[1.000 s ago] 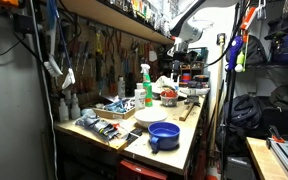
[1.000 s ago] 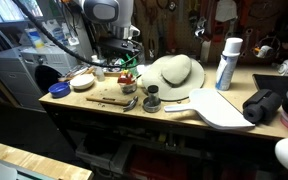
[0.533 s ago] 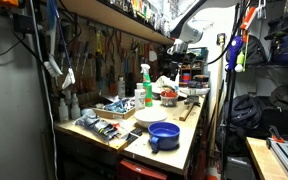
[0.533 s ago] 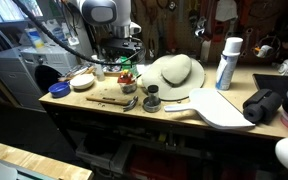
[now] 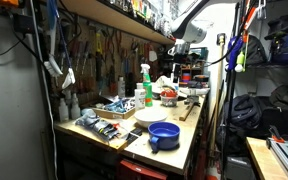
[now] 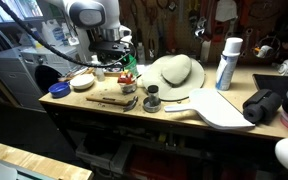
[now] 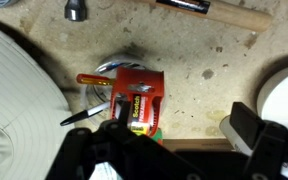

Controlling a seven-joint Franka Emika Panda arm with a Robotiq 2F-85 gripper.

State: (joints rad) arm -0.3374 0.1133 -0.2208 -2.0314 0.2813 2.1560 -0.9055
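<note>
My gripper (image 7: pixel 181 130) is open and empty, its two dark fingers wide apart above the workbench. Just below and beside its left finger lies a red Scotch packaging tape dispenser (image 7: pixel 137 98) with a screwdriver (image 7: pixel 96 79) next to it. The gripper does not touch it. In an exterior view the gripper (image 6: pixel 119 58) hangs above the red dispenser (image 6: pixel 127 79). In an exterior view the arm's hand (image 5: pixel 181 52) is at the far end of the bench.
A white brimmed hat (image 6: pixel 174 72) (image 7: pixel 19 100) lies beside the dispenser. A white bowl (image 7: pixel 284 95) (image 6: pixel 82 83), a spray can (image 6: pixel 227 62), a white dustpan (image 6: pixel 224 108) and a blue bowl (image 5: pixel 164 133) share the cluttered bench. A green spray bottle (image 5: pixel 146 85) stands mid-bench.
The arm has shifted a little sideways over the bench, towards the white bowl. The gripper stays open and empty; nothing on the bench has moved.
</note>
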